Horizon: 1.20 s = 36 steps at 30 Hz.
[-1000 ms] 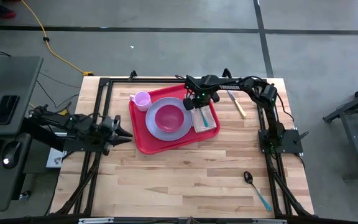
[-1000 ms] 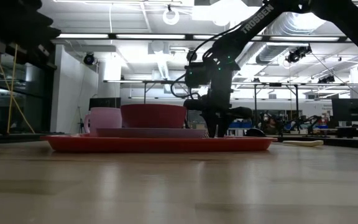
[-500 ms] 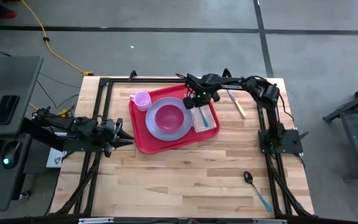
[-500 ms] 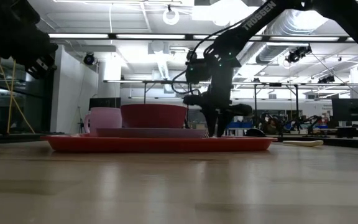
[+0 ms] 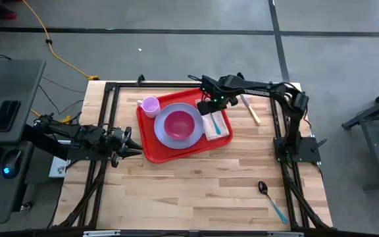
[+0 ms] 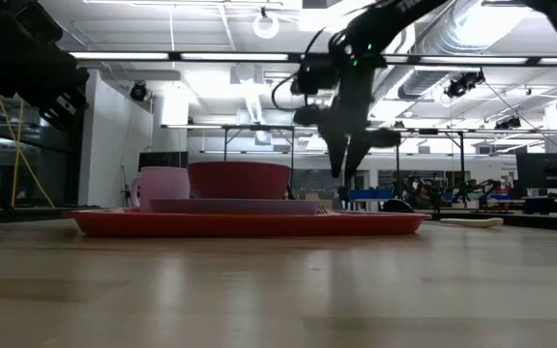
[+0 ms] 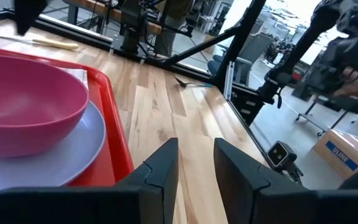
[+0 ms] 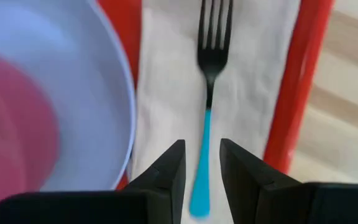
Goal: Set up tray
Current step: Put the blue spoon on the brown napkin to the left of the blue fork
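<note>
Red tray [image 5: 151, 146] sits on the wooden bench [image 5: 196, 191], slightly skewed, toward the far middle. It carries a lavender plate [image 5: 186, 139] with a pink bowl [image 5: 179, 123] on it, a pink cup [image 5: 150, 105] at the far-left corner, and a white napkin [image 5: 210, 127] with a blue-handled fork [image 8: 205, 93] lying on top, just beside the plate.

Right gripper [image 5: 210, 105] hangs above the napkin end of the tray, clear of it in the low view; jaws part-open, nothing between them, fork lying free below. Left gripper [image 5: 129, 141] waits just beside the tray's left edge, raised, jaws slightly apart, empty.

Off the tray: a wooden-handled knife [image 5: 250, 109] near the far-right of the bench, and a blue-handled spoon [image 5: 270, 199] well apart at the near right.

Handling guess: the tray looks like rigid plastic, light by itself but loaded now, and probably smooth enough to slide on the wood. Best hold is likely the raised rim at a bare stretch of edge; lifting one side would risk tipping the cup and bowl, so keep it level or push it flat.
</note>
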Available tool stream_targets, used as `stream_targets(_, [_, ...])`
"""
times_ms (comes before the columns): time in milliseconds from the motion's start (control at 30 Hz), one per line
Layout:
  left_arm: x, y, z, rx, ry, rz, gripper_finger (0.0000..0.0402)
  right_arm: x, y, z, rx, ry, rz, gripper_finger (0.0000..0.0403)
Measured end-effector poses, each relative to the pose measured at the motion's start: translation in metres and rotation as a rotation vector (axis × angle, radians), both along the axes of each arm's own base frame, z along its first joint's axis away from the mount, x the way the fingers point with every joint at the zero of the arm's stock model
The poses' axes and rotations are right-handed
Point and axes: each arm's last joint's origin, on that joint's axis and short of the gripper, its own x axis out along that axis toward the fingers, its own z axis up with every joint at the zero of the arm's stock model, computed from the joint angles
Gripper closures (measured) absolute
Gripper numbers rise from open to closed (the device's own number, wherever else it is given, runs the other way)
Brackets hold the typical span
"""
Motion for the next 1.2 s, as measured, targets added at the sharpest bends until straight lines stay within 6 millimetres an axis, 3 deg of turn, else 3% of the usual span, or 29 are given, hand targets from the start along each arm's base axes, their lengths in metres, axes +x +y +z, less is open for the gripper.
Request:
stream_targets(333, [0.0, 0.0, 0.0, 0.003, 0.003, -0.001, 0.0268, -0.025, 0.071, 0.051, 0.036, 0.077, 0.139, 0.0324])
stream_targets(600, [0.0, 0.0, 0.0, 0.002, 0.004, 0.0, 0.0268, -0.05, 0.133, 0.085, 0.02, 0.101, 0.135, 0.0325])
stream_targets(867, [0.0, 0.0, -0.001, 0.001, 0.006, 0.0, 0.0268, -0.074, 0.189, 0.1, 0.124, 0.137, 0.149, 0.0324])
stream_targets(1200, [0.0, 0.0, -0.001, 0.001, 0.007, 0.0, 0.0268, -0.096, 0.253, 0.101, 0.26, 0.233, 0.169, 0.0324])
